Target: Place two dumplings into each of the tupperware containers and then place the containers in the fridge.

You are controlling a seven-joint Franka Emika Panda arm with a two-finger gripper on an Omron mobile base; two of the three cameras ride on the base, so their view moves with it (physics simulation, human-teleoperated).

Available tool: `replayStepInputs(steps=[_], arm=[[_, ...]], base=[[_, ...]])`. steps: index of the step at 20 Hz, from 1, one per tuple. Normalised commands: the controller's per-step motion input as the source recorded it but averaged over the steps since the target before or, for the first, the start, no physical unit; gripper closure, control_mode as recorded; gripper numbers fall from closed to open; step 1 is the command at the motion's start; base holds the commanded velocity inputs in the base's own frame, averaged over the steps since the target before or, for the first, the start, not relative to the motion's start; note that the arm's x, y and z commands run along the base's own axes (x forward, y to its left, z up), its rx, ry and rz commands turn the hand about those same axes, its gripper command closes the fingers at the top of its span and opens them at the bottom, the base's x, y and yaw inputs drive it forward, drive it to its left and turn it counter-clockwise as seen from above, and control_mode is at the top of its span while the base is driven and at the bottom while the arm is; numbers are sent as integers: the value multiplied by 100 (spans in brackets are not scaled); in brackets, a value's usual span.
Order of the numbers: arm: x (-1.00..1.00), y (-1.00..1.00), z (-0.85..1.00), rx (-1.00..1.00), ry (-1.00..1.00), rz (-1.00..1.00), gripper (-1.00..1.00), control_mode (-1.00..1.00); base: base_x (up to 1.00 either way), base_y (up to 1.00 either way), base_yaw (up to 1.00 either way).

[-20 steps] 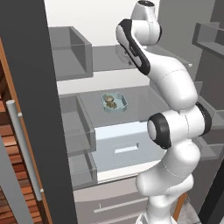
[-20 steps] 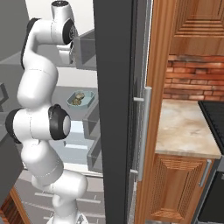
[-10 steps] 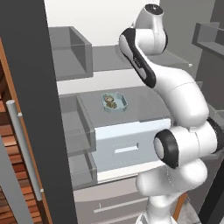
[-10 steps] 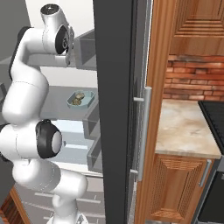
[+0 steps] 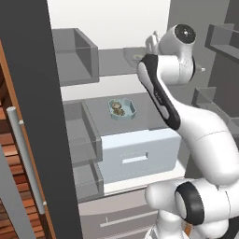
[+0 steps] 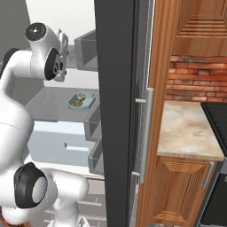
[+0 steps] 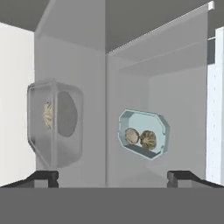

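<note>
The shallow pale teal plastic tub [image 7: 143, 134] looks translucent and smooth, its creased beige dumplings [image 7: 141, 138] matt, the grey fridge shelf [image 5: 144, 112] smooth.

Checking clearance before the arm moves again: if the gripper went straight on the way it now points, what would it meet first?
Probably the fridge inner wall, between the grey container and the teal container. The open gripper looks aimed between them, though depth is unclear.

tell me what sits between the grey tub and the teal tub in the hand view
No loose item: the hand view shows the grey tub and teal tub parted by the fridge's grey shelf, seen edge-on.
</note>
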Motion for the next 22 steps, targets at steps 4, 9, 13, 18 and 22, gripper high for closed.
replayStepInputs(steps=[4,9,13,18,22], arm=[[-92,-14,21,0,3,0,-100,-100],[-100,-4,-26,0,9,0,-100,-100],[-100,0,-19,0,9,0,-100,-100],[-100,7,-7,-3,16,0,-100,-100],[-83,15,-19,-5,13,0,-100,-100]], base=[[0,0,0],[0,0,0],[0,0,0],[0,0,0],[0,0,0]])
